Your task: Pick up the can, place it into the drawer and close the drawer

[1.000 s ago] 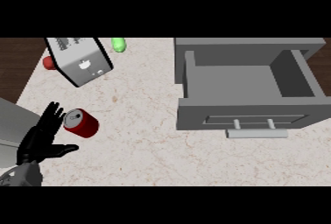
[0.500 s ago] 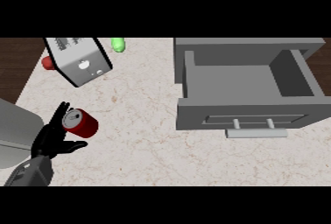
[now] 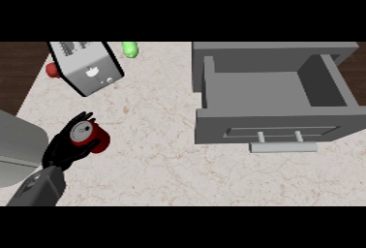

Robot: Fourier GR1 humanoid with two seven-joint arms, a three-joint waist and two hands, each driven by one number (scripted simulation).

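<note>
A red can (image 3: 91, 137) with a silver top lies on the speckled counter at the lower left of the head view. My left hand (image 3: 61, 148) comes in from the lower left and curls round the can, fingers over its far side and thumb on its near side, hiding part of it. At the right, the grey drawer (image 3: 214, 92) stands pulled open with nothing inside, its bar handle (image 3: 283, 147) facing me. My right hand does not show.
A silver toaster (image 3: 85, 65) lies tilted at the back left, with a green item (image 3: 129, 49) beside it and a red item (image 3: 52, 70) behind it. A grey shape (image 3: 14, 145) fills the left edge. Dark wood (image 3: 18, 72) borders the counter's left.
My left hand has moved up against the can and its fingers have closed round it. The can has stayed in about the same spot.
</note>
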